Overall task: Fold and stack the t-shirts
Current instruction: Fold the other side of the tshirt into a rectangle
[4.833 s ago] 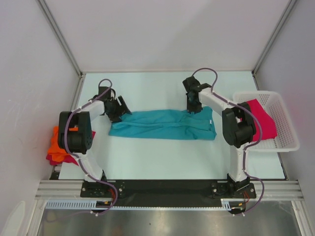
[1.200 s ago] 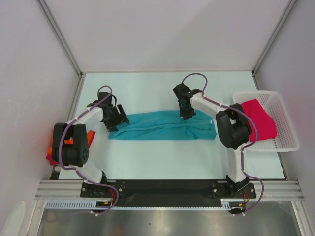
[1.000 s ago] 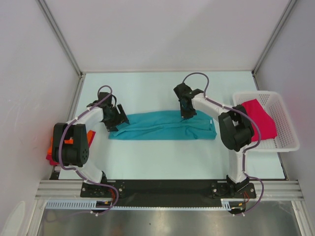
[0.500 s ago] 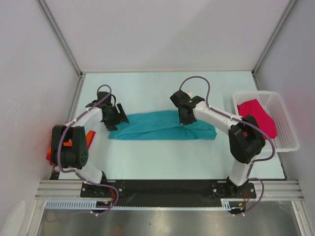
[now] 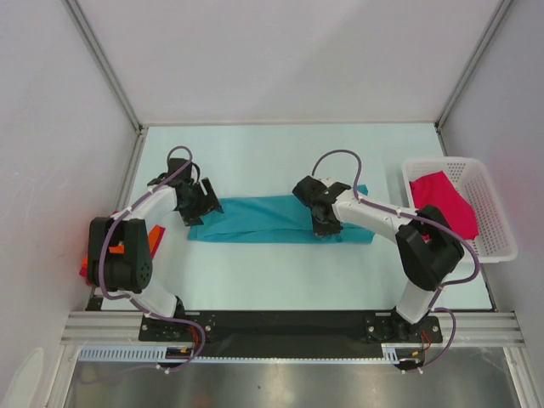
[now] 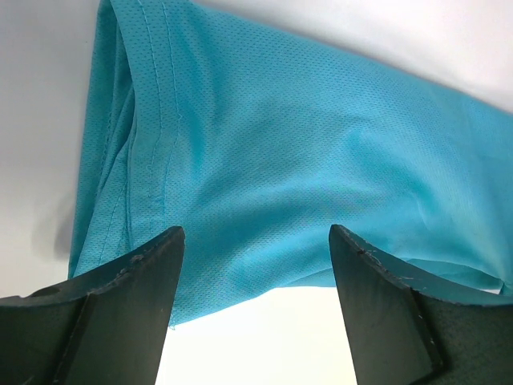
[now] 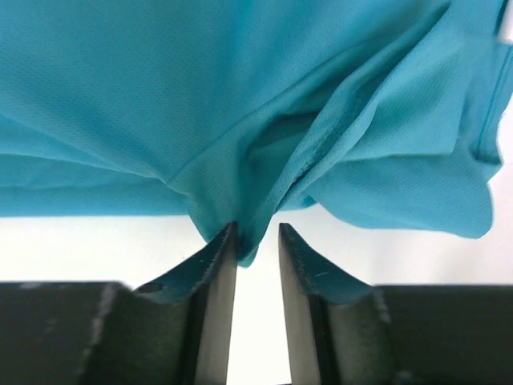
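Note:
A teal t-shirt (image 5: 255, 218) lies as a long folded band across the middle of the table. My left gripper (image 5: 204, 204) hovers open over its left end, and in the left wrist view the wide-apart fingers (image 6: 128, 305) frame the cloth's (image 6: 280, 136) near edge without touching it. My right gripper (image 5: 327, 223) sits at the band's near edge, right of centre. In the right wrist view its jaws (image 7: 258, 228) stand slightly apart, with a bunched tip of teal cloth (image 7: 200, 96) hanging between them against the left finger (image 7: 220, 273).
A white lattice basket (image 5: 501, 246) at the right table edge holds a magenta-pink shirt (image 5: 446, 204). Orange cloth (image 5: 155, 238) and dark red cloth (image 5: 84, 272) lie at the left edge, mostly hidden behind the left arm. Grey walls enclose the table.
The right arm swung nearer, carrying the gripped teal cloth toward the band's near edge. Its jaws are still only slightly apart. The left gripper has shifted a little.

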Controlling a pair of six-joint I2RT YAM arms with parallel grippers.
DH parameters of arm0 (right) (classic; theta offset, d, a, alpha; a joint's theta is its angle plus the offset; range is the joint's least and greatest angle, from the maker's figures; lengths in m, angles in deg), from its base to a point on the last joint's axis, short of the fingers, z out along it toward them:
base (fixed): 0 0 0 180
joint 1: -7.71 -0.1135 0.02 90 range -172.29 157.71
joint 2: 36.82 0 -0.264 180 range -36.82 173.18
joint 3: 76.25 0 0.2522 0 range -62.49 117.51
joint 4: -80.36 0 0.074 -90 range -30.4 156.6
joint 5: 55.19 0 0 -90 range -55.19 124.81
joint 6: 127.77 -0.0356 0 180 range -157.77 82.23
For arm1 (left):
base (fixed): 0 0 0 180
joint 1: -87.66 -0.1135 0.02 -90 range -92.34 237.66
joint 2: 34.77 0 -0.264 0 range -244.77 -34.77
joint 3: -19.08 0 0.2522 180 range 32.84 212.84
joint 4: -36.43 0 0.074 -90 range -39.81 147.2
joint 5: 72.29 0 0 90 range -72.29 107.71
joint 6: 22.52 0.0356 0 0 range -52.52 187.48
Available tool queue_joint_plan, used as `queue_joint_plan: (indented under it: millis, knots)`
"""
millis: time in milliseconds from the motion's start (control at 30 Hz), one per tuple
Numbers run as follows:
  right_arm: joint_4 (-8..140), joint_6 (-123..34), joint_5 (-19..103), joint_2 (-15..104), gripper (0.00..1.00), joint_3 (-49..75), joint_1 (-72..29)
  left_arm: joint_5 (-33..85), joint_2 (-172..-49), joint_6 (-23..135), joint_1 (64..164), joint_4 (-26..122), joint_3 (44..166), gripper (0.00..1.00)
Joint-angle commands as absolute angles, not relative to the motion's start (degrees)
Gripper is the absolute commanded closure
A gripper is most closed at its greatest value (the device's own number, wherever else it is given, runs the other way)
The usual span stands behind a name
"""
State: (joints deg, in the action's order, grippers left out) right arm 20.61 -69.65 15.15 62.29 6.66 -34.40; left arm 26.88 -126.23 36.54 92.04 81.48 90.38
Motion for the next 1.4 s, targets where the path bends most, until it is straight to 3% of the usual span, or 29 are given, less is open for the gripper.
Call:
queue_joint_plan:
  millis: [0,367,700,1367]
  knots:
    - [20.4,-69.2,10.8,64.2,0.66,13.9,-34.6,27.5,-123.8,37.6,92.3,81.2,91.4,0.22]
    - [19.9,-64.9,8.1,71.3,0.66,23.6,-28.9,26.9,-123.5,38.0,92.3,81.7,91.3,0.22]
    - [20.5,-64.2,7.2,68.2,0.66,18.9,-23.1,27.4,-124.4,37.8,92.2,81.1,91.4,0.22]
    - [22.3,-65.1,8.9,68.6,0.66,14.5,-23.0,27.4,-123.9,38.0,92.2,81.1,91.3,0.21]
